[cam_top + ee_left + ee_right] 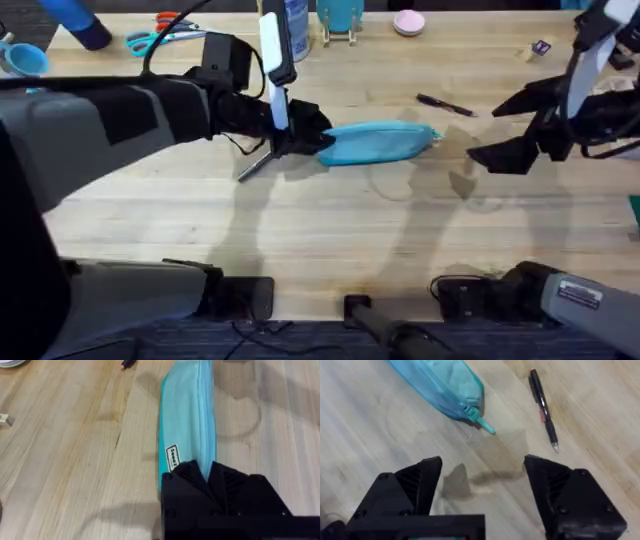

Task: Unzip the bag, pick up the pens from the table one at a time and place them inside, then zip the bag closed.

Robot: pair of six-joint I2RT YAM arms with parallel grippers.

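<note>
The left gripper [300, 135] reaches far across the middle, fingers pinched together. The right gripper [482, 492] hangs low with fingers spread wide.

A pair of scissors [150, 40] with teal and orange handles lies near the far left edge of the table. Along the far edge stand a white bottle [296, 25] with a blue label, a teal stand [339, 20] and a small pink round dish [408, 22].

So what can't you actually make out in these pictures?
- The bag's near end: left wrist view, hidden behind the left pincer.
- Silvery pen: overhead, its upper end hidden under the left arm.
- Print on the bag's label: too small to read.
- Right pincer hangs open, touching nothing.
</note>
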